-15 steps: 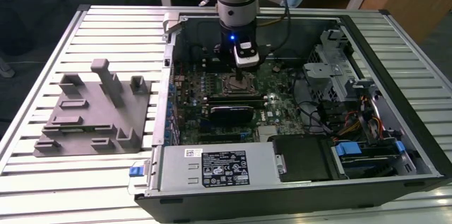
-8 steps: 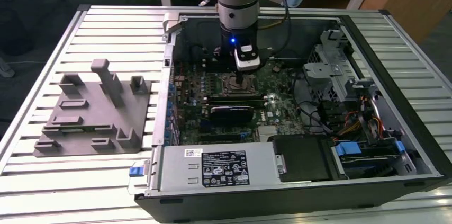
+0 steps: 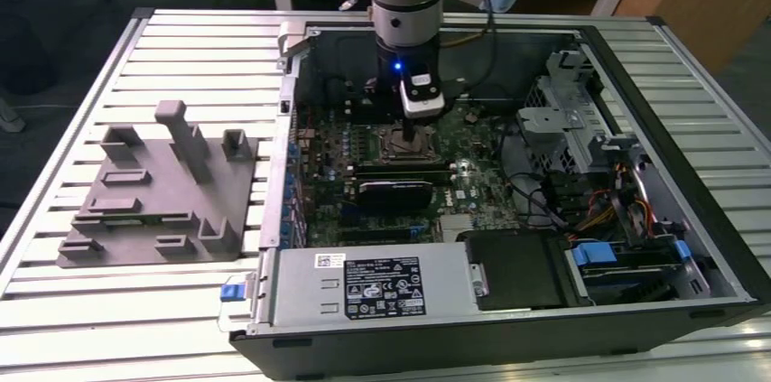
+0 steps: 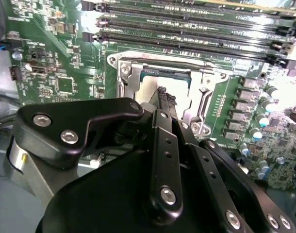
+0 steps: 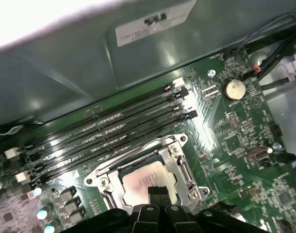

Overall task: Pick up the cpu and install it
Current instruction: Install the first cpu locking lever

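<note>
Gripper [image 5: 160, 192] looks pinched closed over the cpu [image 5: 137, 182] in the socket [image 5: 184, 170], probably light, stiff, fragile, so grab edges only.

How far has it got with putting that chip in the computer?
The chip already lies inside the metal socket frame on the green board, so the pickup looks done. The pincer, closed, is right over its top, not holding it. Whether it is fully seated, I cannot tell.
</note>
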Robot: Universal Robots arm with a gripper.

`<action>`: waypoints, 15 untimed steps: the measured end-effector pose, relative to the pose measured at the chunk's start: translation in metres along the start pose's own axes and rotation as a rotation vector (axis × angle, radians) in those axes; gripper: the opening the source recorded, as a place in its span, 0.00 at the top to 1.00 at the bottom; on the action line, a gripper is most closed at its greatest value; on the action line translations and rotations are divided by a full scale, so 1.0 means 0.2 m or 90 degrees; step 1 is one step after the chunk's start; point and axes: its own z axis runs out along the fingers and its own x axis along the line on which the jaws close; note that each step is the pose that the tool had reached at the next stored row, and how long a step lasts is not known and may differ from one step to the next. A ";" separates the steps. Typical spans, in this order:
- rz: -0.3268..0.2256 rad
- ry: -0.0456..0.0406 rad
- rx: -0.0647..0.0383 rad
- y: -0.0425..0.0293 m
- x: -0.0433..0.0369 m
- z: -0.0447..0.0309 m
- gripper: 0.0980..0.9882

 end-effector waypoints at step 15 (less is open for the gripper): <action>0.000 0.0000 0.000 0.004 -0.017 -0.144 0.99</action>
